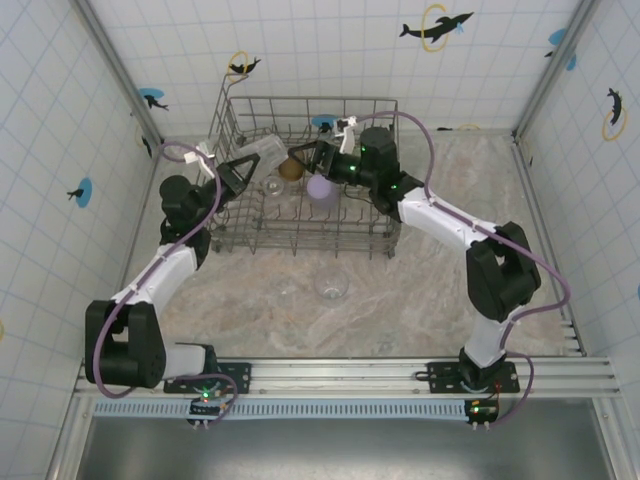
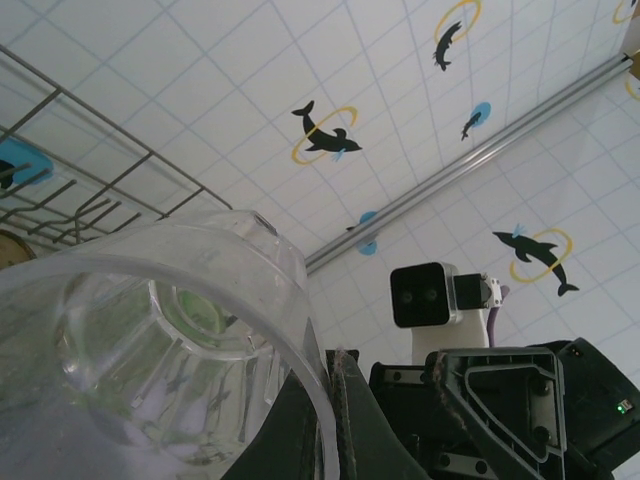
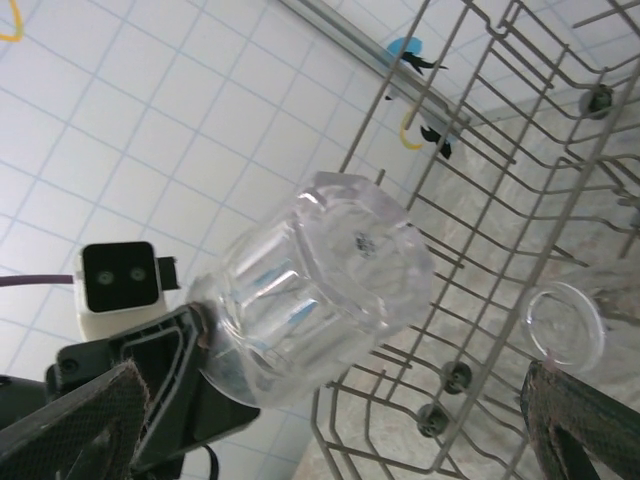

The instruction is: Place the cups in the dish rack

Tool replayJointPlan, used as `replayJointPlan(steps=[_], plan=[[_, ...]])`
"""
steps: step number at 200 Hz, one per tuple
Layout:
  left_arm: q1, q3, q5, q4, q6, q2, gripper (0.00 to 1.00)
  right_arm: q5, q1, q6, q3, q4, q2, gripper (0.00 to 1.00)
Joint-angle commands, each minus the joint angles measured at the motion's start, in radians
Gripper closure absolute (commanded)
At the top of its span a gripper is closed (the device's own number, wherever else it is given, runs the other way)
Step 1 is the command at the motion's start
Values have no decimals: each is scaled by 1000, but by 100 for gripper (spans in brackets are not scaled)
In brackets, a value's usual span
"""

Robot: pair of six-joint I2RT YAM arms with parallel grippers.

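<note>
Rack [image 1: 300, 240] one, lilac cup [image 1: 320, 188] one, amber cup [image 1: 290, 168] one

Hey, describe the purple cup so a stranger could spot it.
Start at the wire rack at the back of the table. Near its middle, right of an amber cup, sits the lilac cup. It's the only purple one; its neighbours are amber or clear.

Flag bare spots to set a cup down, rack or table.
Free: dish rack front rows, between the lilac cup and the near wall; table back-right, beyond the right arm. Crowded: rack's back-left, where the clear cup in the left gripper, the open right gripper and the amber cup meet.
</note>
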Motion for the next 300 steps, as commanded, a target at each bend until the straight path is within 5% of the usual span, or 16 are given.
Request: replayJointPlan(steps=[1, 177, 300], plan=[[-18, 42, -7, 112, -33, 10, 100, -35, 8, 62, 48, 113, 36, 1], [-105, 33, -30, 363, -219, 115, 100, 11, 6, 267, 14, 357, 127, 0], [-132, 45, -36, 301, -212, 137, 100, 20, -9, 296, -14, 467, 145, 37]])
